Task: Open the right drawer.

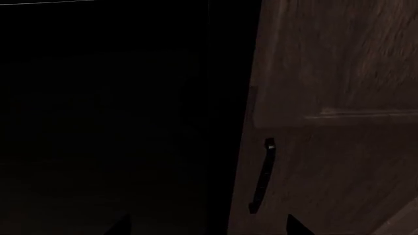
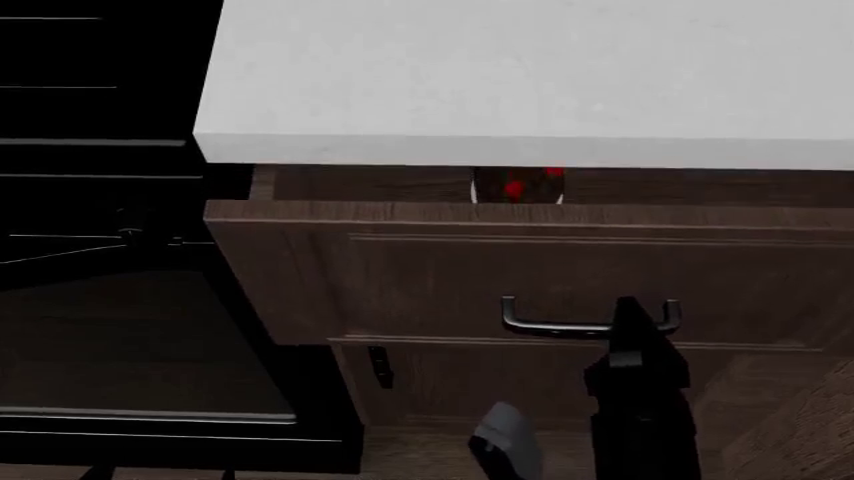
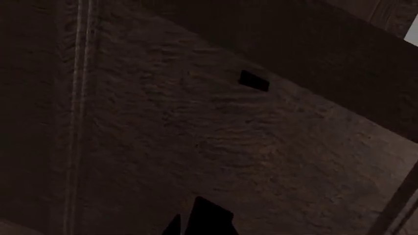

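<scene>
The right drawer is a dark brown wood-grain drawer under the white counter, and it stands pulled out a little. Its silver-grey bar handle is at the centre of the front. My right gripper reaches up from below, and its narrow black tip overlaps the handle's right part. In the right wrist view its fingertips sit together against the wood front. My left gripper is open and empty. It faces a cabinet door with a vertical black handle.
A black oven front fills the left of the head view and shows in the left wrist view. A red and white object shows inside the drawer gap. A grey arm part sits low, below the drawer.
</scene>
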Tool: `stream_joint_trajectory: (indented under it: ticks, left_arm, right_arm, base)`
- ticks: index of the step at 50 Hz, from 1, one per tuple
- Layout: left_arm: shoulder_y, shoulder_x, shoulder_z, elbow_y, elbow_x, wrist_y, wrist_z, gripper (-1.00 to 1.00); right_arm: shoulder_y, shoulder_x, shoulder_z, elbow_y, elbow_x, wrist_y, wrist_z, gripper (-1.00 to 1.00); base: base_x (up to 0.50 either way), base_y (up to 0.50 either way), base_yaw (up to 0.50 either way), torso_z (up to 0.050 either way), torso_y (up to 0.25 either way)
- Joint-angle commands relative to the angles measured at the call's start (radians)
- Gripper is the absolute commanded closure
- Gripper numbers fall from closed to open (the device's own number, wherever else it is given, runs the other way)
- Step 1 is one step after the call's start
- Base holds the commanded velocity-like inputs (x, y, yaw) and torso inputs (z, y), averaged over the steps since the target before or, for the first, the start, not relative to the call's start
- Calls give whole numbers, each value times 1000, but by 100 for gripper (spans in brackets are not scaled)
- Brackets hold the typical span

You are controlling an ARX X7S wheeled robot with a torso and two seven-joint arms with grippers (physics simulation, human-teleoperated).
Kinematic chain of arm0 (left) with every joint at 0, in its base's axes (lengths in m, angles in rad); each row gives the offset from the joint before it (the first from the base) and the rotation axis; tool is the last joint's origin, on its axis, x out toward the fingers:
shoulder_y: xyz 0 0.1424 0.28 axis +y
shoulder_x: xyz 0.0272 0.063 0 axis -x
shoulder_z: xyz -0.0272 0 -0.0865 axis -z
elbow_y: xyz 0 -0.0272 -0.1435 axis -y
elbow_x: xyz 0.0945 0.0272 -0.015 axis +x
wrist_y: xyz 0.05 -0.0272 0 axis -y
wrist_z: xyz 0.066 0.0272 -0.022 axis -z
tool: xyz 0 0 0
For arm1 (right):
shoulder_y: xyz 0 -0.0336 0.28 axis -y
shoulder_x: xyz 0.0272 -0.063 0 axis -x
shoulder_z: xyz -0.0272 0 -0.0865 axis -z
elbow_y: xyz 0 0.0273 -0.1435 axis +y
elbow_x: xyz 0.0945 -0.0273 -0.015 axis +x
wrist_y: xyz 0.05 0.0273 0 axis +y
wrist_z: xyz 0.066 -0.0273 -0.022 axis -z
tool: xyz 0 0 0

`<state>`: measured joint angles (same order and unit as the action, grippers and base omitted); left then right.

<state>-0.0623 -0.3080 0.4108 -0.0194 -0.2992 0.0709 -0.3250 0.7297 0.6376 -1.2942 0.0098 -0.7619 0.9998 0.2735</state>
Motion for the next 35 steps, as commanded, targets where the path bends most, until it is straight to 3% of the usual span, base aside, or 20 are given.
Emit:
stream_joint_trajectory:
  ticks: [1, 35]
  left_arm:
    - [-1, -1, 4, -2, -1, 2, -1, -100]
    - [1, -8, 8, 2, -7, 7, -10, -100]
  right_arm:
    - [-24, -3, -49, -66, -88, 14, 24, 100]
    - [-55, 8, -62, -68, -108, 18, 30, 100]
  base:
    - [0, 4, 0, 0, 0]
    - [-30, 2, 3, 0, 0]
